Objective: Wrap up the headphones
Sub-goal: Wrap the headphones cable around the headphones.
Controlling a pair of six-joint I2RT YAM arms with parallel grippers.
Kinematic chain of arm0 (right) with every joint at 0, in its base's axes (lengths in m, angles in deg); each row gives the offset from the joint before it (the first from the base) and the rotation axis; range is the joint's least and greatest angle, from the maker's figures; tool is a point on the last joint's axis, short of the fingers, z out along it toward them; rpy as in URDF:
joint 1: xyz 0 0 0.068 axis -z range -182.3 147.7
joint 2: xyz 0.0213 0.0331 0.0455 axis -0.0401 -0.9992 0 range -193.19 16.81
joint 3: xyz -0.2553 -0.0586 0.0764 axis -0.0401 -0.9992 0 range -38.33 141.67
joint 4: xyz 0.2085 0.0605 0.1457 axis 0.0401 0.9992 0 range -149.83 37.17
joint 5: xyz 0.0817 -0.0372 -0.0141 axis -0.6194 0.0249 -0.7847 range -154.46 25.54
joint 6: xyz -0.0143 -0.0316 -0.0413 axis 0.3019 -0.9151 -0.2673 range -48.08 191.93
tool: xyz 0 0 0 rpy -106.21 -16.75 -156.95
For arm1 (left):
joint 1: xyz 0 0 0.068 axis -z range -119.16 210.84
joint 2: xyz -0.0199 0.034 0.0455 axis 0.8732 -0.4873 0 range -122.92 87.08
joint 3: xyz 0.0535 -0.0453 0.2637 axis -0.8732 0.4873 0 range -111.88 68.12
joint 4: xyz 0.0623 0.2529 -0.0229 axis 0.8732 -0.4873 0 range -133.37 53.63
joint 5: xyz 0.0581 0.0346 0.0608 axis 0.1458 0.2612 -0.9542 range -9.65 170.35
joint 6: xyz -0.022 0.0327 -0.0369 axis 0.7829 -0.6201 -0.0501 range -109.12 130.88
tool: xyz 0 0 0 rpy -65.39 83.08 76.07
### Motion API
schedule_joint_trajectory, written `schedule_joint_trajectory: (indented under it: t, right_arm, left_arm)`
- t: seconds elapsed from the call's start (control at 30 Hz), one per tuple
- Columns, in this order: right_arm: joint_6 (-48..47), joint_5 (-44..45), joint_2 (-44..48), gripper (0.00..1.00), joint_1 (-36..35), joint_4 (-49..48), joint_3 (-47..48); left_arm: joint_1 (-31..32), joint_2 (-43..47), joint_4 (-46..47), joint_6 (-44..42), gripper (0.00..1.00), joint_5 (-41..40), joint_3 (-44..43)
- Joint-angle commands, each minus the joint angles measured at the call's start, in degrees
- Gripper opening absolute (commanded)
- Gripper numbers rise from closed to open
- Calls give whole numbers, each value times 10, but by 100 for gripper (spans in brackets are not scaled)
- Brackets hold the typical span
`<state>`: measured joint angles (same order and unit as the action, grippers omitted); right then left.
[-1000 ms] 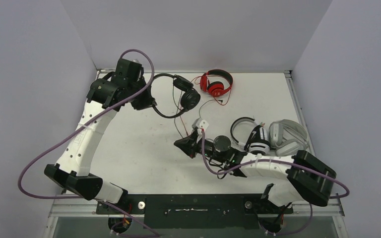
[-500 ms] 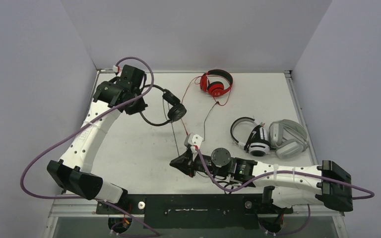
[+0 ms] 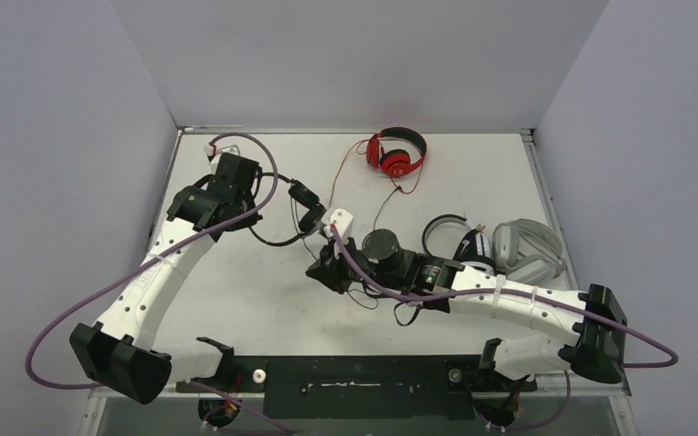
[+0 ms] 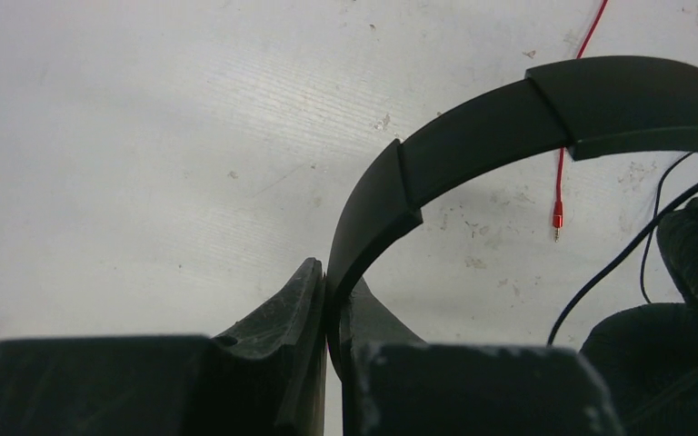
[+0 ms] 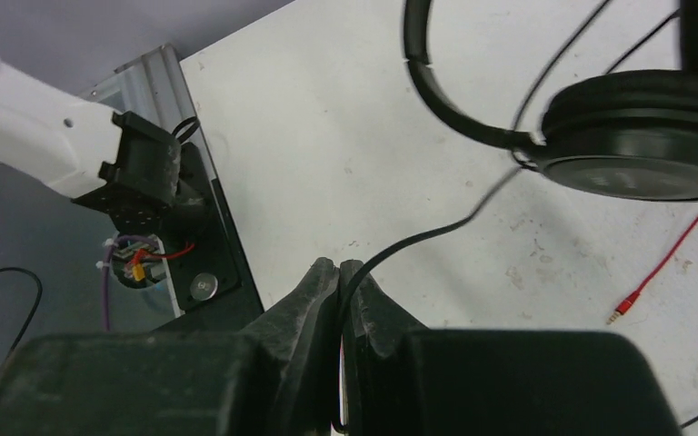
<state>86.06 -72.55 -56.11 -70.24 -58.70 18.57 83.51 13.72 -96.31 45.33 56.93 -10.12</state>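
Observation:
The black headphones (image 3: 307, 211) hang over the left middle of the table. My left gripper (image 3: 253, 216) is shut on their headband (image 4: 509, 118), which stands pinched between the fingers (image 4: 334, 291). My right gripper (image 3: 314, 271) sits just below the earcups, shut on the thin black cable (image 5: 418, 241) that runs up to an earcup (image 5: 636, 136). The red headphones (image 3: 396, 153) lie at the far middle, their red cable ending in a plug (image 4: 557, 221). At the right, the white-and-black headphones (image 3: 462, 247) and the light grey headphones (image 3: 529, 251) lie side by side.
The red cable (image 3: 345, 168) trails from the red headphones toward the black pair. A black rail (image 3: 354, 374) runs along the table's near edge with both arm bases on it. Grey walls close in the left, far and right sides.
My left gripper has carried the black headphones nearer and to the left. My right gripper, still on the cable, dipped toward the near edge and came back up under the earcups.

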Motion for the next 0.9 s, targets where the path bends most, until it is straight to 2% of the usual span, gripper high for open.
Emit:
schedule_joint_trajectory:
  t: [0.0,0.27,0.5,0.6,0.7,0.87]
  right_arm:
    - [35,-106,1,6,65,-23,32]
    - [21,-220,-26,7,146,34,96]
    - [41,-273,-27,12,234,31,71]
    - [33,-275,-30,15,260,54,65]
    - [21,-319,-38,16,274,62,57]
    - [10,-329,-48,10,280,75,55]
  left_arm:
    - [26,44,96,-32,0,-3,37]
    - [153,18,89,-29,0,-111,89]
    - [211,-2,126,-66,0,-92,117]
    - [218,-7,124,-78,0,-91,111]
    - [218,-16,105,-89,0,-101,94]
    - [218,-37,58,-105,0,-78,62]
